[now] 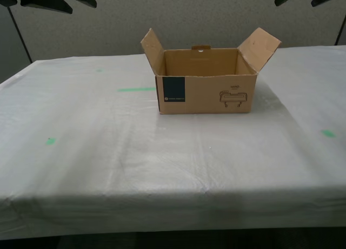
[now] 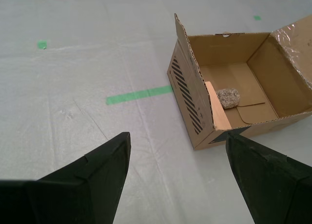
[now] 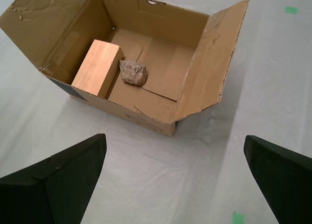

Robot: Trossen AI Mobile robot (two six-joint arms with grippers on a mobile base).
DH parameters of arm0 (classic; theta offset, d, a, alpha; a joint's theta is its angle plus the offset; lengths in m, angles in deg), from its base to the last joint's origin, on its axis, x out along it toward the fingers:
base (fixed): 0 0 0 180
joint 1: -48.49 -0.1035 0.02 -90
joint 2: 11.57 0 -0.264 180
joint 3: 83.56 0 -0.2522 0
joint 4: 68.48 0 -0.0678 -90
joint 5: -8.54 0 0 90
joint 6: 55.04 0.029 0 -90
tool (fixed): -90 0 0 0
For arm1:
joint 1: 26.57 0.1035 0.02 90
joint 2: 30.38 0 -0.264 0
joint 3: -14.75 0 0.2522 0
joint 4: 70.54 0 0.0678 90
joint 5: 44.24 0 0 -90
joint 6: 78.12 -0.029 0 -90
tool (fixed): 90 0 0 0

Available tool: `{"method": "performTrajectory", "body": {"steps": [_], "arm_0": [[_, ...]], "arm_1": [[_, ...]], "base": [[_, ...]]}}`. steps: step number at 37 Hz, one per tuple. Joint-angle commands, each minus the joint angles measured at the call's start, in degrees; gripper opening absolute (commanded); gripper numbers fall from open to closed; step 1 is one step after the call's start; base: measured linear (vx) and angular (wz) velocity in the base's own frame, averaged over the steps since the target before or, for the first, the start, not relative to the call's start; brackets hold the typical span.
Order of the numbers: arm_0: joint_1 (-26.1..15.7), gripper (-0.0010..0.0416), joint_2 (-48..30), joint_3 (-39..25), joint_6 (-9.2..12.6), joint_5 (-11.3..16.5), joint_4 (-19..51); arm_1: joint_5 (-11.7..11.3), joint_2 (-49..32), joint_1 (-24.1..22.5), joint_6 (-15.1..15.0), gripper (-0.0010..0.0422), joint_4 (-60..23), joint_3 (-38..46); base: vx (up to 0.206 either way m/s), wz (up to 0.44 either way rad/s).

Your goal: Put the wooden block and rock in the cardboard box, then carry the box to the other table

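Soft even overhead light, faint shadows, sharp focus, no glare

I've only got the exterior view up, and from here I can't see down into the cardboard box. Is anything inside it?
Observer: Yes. The first wrist view shows the wooden block on the floor of the cardboard box.
Operator: What about the rock?
Observer: The rock lies right beside the block on the box floor; whether they touch is hard to tell.
Operator: I only see dark tips along the top edge. Is either gripper holding anything?
Observer: No. My first gripper and my second gripper both have their jaws wide apart and empty, clear of the box, above the white sheet of the table.
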Motion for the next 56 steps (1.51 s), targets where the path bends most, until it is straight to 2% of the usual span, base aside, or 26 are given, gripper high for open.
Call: {"method": "performTrajectory", "body": {"steps": [1,56], "arm_0": [[0.0,0.0394,0.02,-0.02,0.02,-0.04,-0.07],[0.0,0.0394,0.02,-0.02,0.02,-0.04,-0.07]], "arm_1": [[-0.09,0.02,-0.04,-0.22,0.0263,0.11,-0.02],[-0.09,0.02,-0.02,-0.22,0.0263,0.11,-0.02]], "base": [[0.0,0.0],[0.0,0.0]]}}
